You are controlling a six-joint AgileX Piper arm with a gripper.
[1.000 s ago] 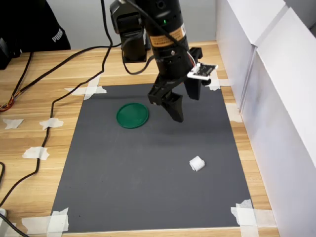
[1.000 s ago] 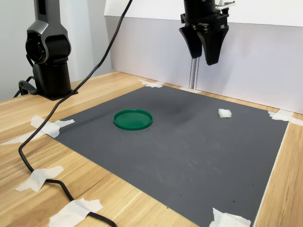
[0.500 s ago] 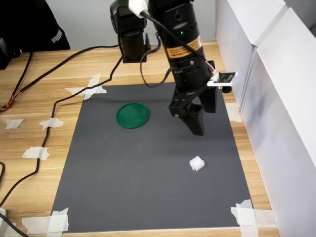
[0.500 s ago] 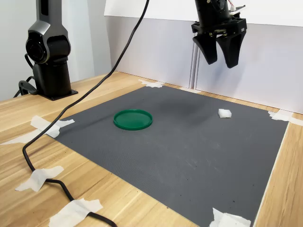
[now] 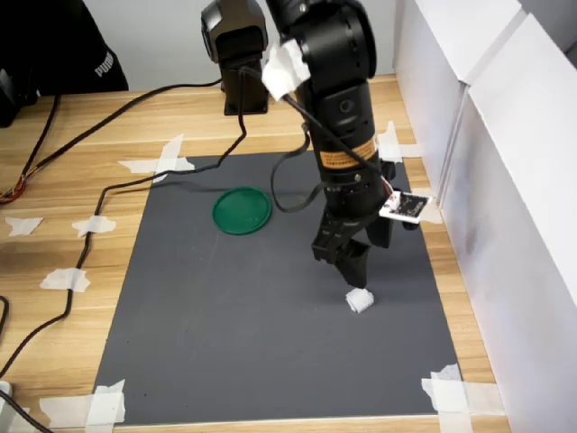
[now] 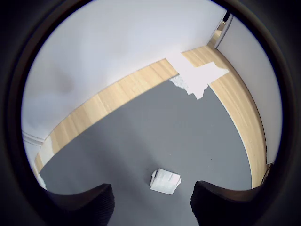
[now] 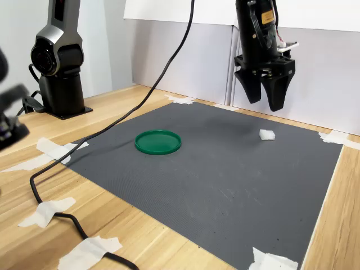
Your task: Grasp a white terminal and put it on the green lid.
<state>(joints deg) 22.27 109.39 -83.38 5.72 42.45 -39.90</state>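
1. Terminal: tiny white blocky plastic terminal (image 5: 359,299) lying on dark grey mat (image 5: 270,361), well apart from flat round green plastic lid (image 5: 242,210).
2. Hand (image 5: 353,262) hanging just above it, jaws wide, empty.
3. Probably light, stiff, easily pushed aside; best pinched across opposite flat sides.

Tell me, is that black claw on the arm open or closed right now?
Open. The tool shows two fingers spread apart with a clear gap, hanging above the white terminal and holding nothing.

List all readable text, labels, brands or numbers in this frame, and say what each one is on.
"PUMA": white lettering on the black garment at the first exterior view's upper left.
Orange label on the arm above the gripper: print too small to read.
Nothing readable on the white terminal, green lid or mat.
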